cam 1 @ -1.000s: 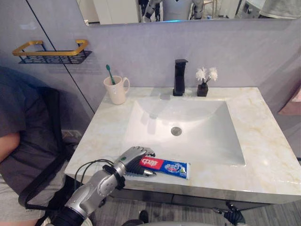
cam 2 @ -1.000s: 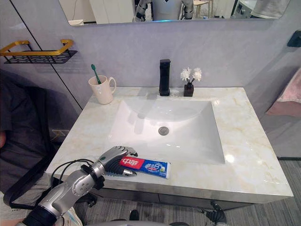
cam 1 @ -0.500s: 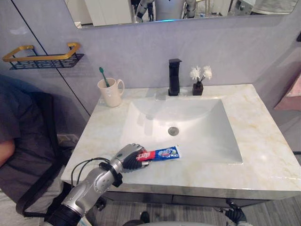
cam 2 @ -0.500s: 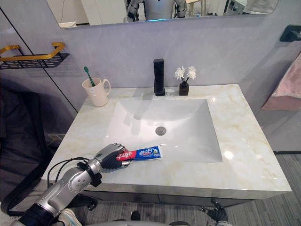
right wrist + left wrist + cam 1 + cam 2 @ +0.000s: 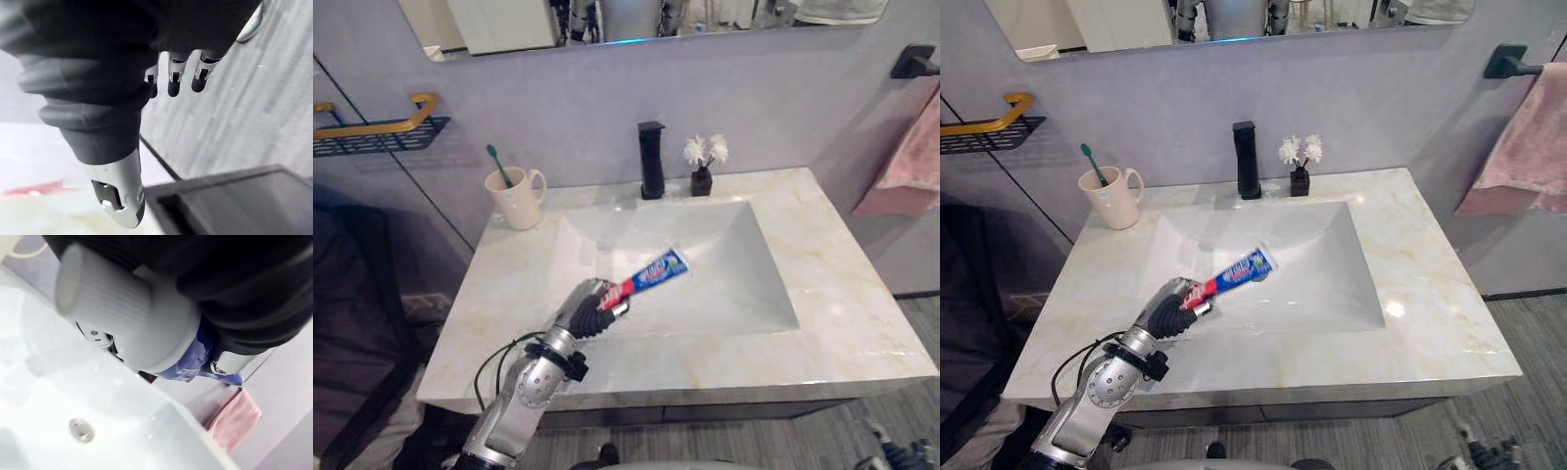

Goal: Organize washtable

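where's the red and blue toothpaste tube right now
In the left eye view the red and blue toothpaste tube is held in the left hand above the front left of the white sink basin.

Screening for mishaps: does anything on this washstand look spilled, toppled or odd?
Nothing stands out. The left hand holds the toothpaste tilted above the sink; the cup, tap and flowers stand upright at the back.
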Robot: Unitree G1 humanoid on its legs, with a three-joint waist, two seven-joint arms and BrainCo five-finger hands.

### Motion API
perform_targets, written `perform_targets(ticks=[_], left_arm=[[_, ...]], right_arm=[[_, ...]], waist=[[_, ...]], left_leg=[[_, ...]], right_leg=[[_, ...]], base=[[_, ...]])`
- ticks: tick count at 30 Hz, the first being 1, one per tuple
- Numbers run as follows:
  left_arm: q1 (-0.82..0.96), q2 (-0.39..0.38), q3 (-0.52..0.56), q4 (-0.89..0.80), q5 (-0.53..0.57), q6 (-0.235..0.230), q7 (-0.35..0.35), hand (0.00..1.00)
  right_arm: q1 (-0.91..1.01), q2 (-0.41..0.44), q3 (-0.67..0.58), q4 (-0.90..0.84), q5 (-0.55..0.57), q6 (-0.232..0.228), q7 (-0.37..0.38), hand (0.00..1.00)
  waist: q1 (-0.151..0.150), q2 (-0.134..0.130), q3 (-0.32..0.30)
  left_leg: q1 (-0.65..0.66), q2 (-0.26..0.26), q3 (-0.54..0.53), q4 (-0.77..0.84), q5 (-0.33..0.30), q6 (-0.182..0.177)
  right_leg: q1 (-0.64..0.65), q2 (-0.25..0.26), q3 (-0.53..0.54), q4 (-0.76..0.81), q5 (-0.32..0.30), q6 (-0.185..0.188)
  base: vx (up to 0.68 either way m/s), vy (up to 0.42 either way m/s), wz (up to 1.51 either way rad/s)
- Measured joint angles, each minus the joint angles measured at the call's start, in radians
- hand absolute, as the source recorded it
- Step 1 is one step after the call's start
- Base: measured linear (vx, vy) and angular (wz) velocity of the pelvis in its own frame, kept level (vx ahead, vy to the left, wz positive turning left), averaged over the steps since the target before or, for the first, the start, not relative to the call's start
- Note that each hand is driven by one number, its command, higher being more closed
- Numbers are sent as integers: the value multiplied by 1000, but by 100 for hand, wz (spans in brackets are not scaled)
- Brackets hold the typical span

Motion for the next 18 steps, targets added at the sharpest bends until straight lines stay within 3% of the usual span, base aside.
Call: perform_targets(ticks=[4,7,10,13,14,18], left_arm=[[4,-47,43,-11,-11,7,29,100],[4,-54,66,-11,-19,10,40,100],[4,-53,93,-11,-40,10,44,100],[4,-52,126,-11,-74,10,44,100],[3,-52,136,-12,-98,8,44,100],[-2,-50,136,-12,-128,8,44,100]], right_arm=[[-22,0,-14,-394,-32,-29,-81,0],[-79,-21,-14,-520,-32,-71,-104,0],[-186,-111,3,-601,16,-146,-88,0],[-325,-267,114,-649,114,-218,-13,0],[-386,-335,199,-671,190,-250,44,0],[-520,-399,482,-700,278,-260,144,0]], waist=[[3,-14,-30],[4,-18,-35],[7,-19,-35],[8,-15,-37],[10,-12,-40],[17,-18,-43]], left_leg=[[-2,2,26,22,-24,1],[-2,2,25,24,-25,1],[-5,-2,21,31,-25,1],[-7,-6,18,33,-25,2],[-8,-7,13,33,-25,3],[-16,-15,-5,34,-23,4]], right_leg=[[-3,-3,21,1,1,2],[-4,-2,22,2,1,2],[-7,-2,23,9,1,3],[-9,-3,23,10,5,10],[-8,-3,20,10,6,11],[-8,-3,3,10,6,11]], base=[[10,2,-17],[-15,-5,-2],[-50,-5,0],[-48,-1,1],[-37,0,6],[-40,-3,13]])
